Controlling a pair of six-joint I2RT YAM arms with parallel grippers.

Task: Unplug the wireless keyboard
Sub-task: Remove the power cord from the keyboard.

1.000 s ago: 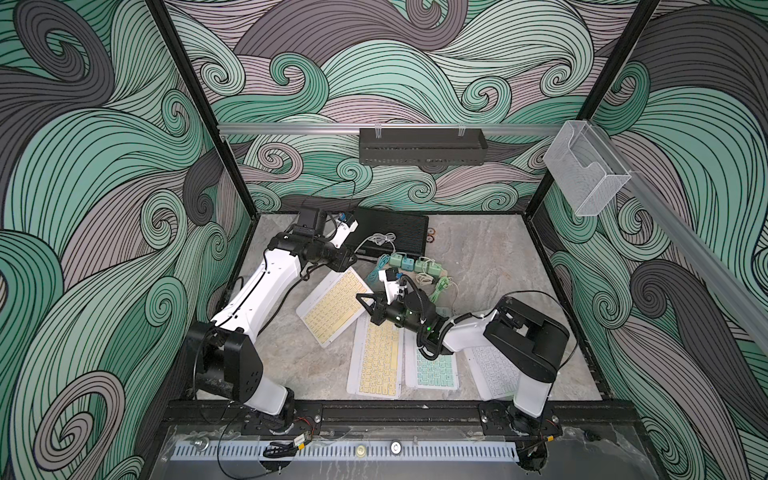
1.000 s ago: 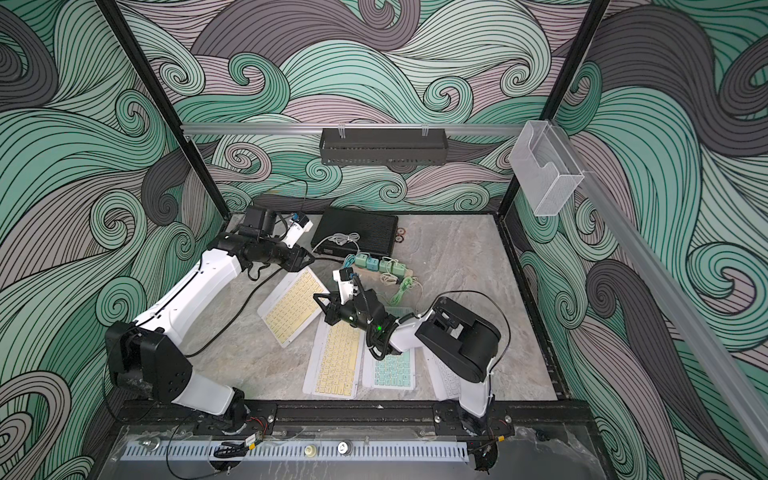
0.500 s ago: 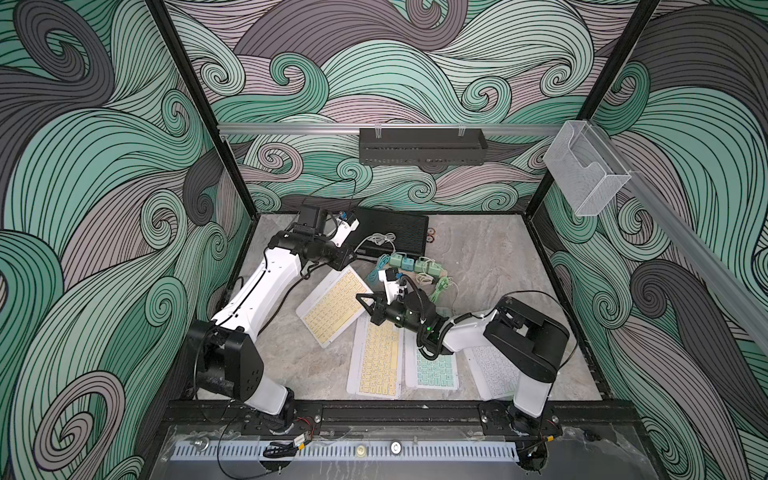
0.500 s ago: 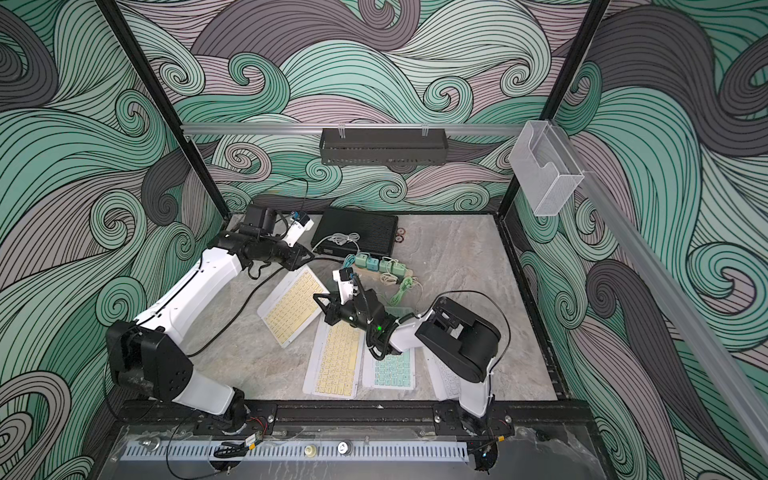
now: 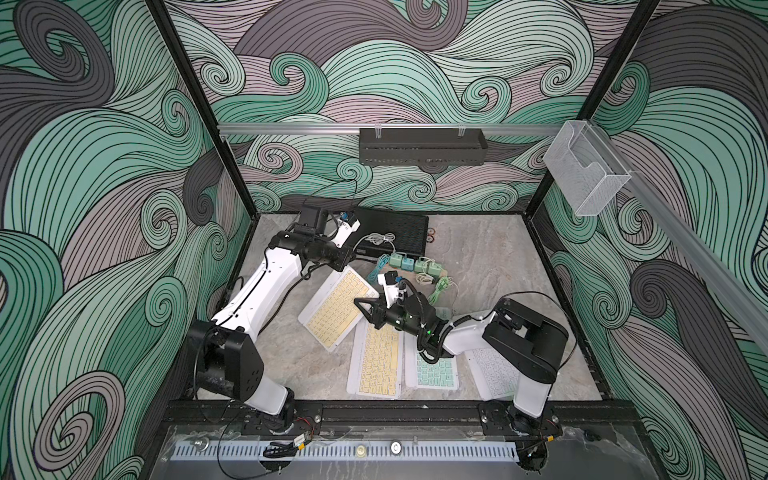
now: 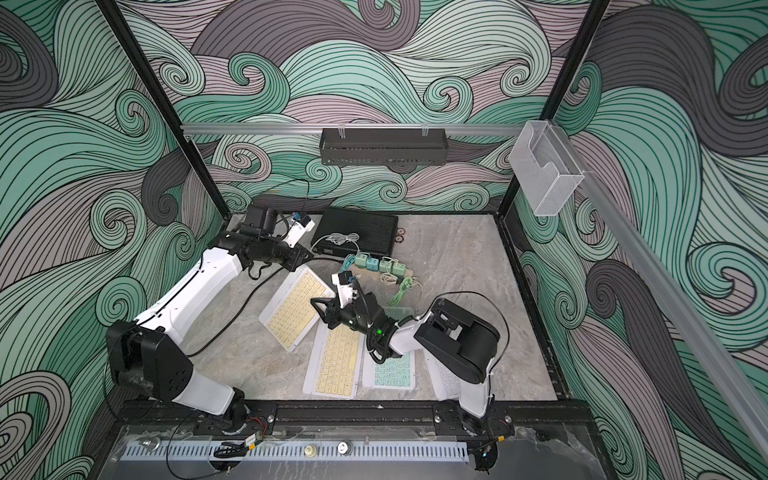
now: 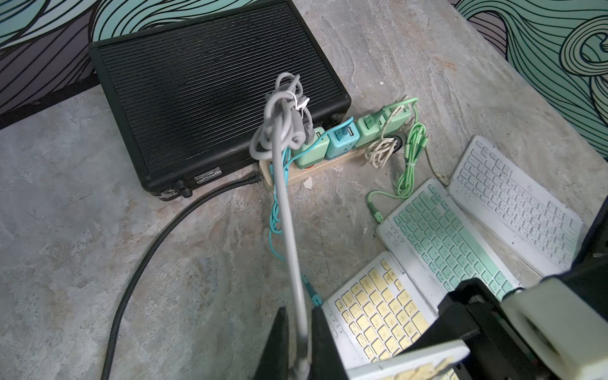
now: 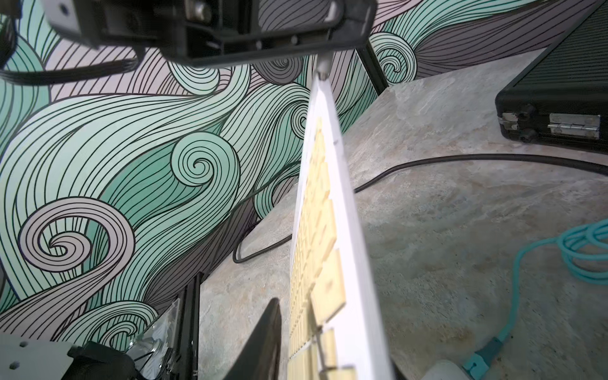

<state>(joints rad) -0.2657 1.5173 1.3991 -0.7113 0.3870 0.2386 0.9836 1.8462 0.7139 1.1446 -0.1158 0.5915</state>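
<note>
Your left arm [image 5: 266, 299] extends from its near-left base toward the far side, with the left gripper [image 7: 297, 325] pinched on the grey cable [image 7: 286, 214]. Your right arm [image 5: 469, 336] lies folded low and reaches left toward centre. The right gripper [image 5: 368, 306] has its jaws parted.

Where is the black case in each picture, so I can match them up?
In a top view: case at the back, left of centre.
In a top view: case, same spot.
Left wrist: case behind the power strip.
Right wrist: one corner of the case, beyond the teal cable.
Landmark: teal cable, in all four.
</note>
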